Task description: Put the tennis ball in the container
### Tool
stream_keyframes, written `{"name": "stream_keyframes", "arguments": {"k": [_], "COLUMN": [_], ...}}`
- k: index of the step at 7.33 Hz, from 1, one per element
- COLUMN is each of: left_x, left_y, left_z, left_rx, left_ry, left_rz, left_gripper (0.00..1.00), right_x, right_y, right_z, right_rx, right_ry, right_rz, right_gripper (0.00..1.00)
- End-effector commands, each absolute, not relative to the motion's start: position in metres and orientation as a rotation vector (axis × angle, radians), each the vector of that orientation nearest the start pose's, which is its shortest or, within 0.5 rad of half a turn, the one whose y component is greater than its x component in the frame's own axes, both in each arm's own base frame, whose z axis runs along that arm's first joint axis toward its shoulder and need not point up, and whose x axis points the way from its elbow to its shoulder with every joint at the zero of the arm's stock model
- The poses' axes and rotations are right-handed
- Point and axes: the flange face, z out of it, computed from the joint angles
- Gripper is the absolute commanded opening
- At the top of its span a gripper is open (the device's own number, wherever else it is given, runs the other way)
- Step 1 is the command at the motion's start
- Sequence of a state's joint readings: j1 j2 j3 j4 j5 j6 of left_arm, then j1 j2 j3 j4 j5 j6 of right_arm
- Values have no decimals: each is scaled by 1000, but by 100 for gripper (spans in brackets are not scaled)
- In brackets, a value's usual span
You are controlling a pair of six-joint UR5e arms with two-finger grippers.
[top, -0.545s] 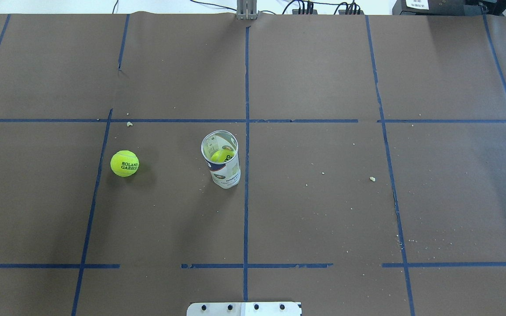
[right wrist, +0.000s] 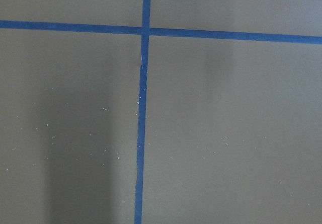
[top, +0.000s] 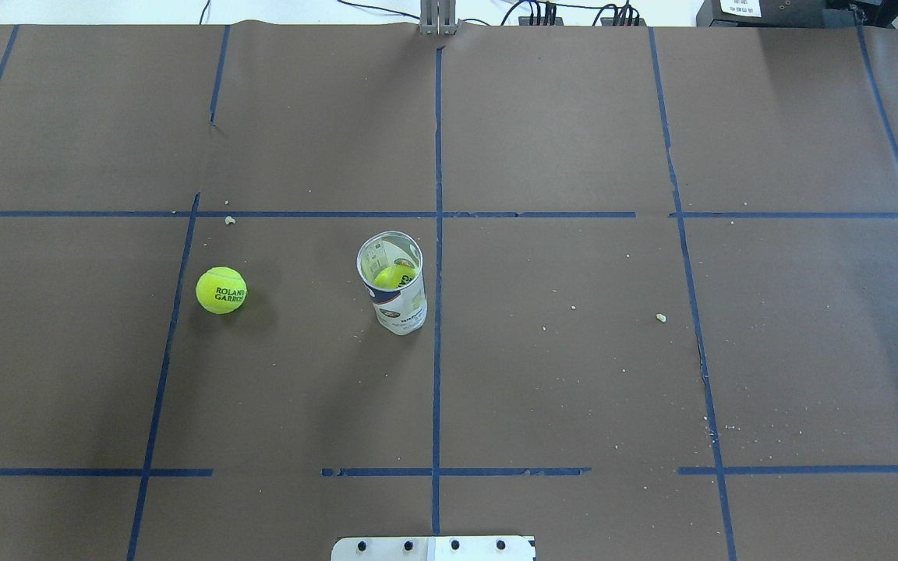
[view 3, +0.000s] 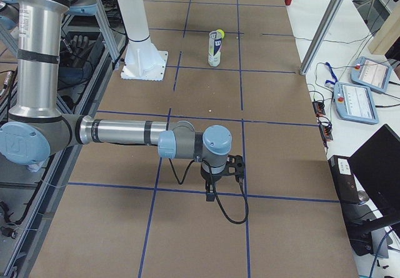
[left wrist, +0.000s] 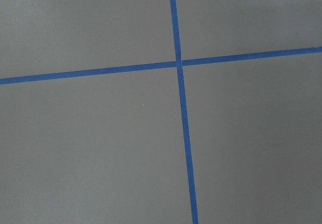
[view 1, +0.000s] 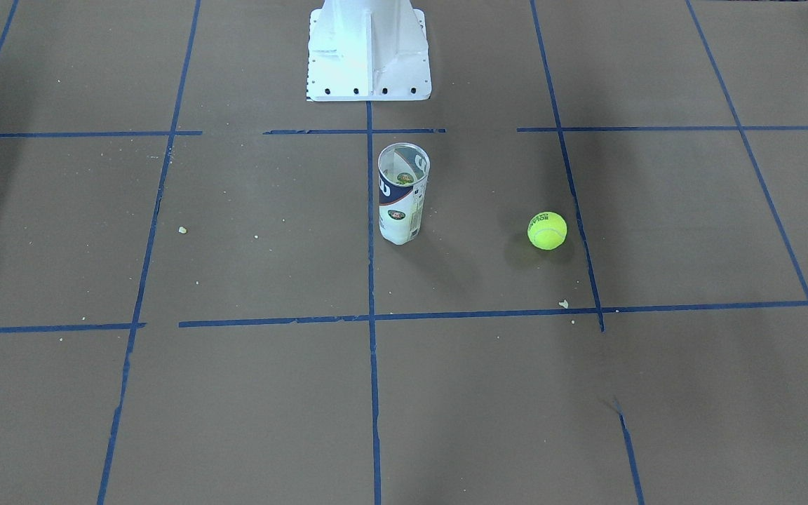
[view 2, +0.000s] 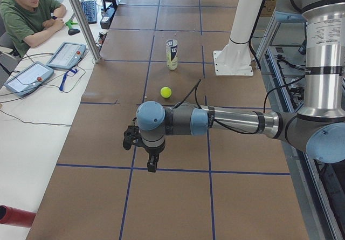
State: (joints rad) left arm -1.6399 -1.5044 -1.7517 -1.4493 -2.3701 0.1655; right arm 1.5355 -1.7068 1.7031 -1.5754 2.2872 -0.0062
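Observation:
The tennis ball (top: pixel 221 290) (view 1: pixel 547 231) (view 2: pixel 166 92), bright yellow-green with dark lettering, rests on the brown paper to the left of the container. The container (top: pixel 393 282) (view 1: pixel 402 193) (view 2: pixel 171 54) (view 3: pixel 215 49), a clear labelled tube, stands upright and open-topped near the centre line, and another yellow ball (top: pixel 392 276) shows inside it. My left gripper (view 2: pixel 151 162) hangs far from both, over the table's left end. My right gripper (view 3: pixel 211 190) hangs over the right end. I cannot tell whether either is open or shut. Both wrist views show only paper and blue tape.
The white pedestal base (view 1: pixel 367 49) (view 2: pixel 234 56) stands at the robot's side of the table. Blue tape lines (top: pixel 437 234) grid the brown paper, and small crumbs (top: pixel 660 317) lie scattered on it. An operator (view 2: pixel 27 13) sits with tablets (view 2: pixel 67 55) beyond the far edge.

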Motion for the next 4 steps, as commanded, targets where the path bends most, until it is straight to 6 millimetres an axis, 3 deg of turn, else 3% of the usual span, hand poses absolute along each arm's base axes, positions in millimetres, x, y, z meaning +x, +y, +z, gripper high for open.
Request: {"name": "stream_keyframes", "arguments": {"k": [1, 2, 3, 4], "left_x": [-95, -98, -97, -99], "left_y": [-483, -499, -507, -509], "left_z": [586, 561, 567, 556], "left_rx": [143, 216, 217, 231], "left_ry": [784, 776, 776, 777], "left_rz": [110, 133, 135, 96], "left_gripper": [100, 100, 100, 100], "right_x": [53, 53, 53, 53], "right_y": [-436, -436, -435, -436], "right_z": [661, 661, 661, 661], "right_rx": [-18, -18, -19, -18], "right_ry": [-716, -716, -716, -716], "right_rz": [-37, -37, -36, -37], "right_gripper": [100, 100, 100, 100]}}
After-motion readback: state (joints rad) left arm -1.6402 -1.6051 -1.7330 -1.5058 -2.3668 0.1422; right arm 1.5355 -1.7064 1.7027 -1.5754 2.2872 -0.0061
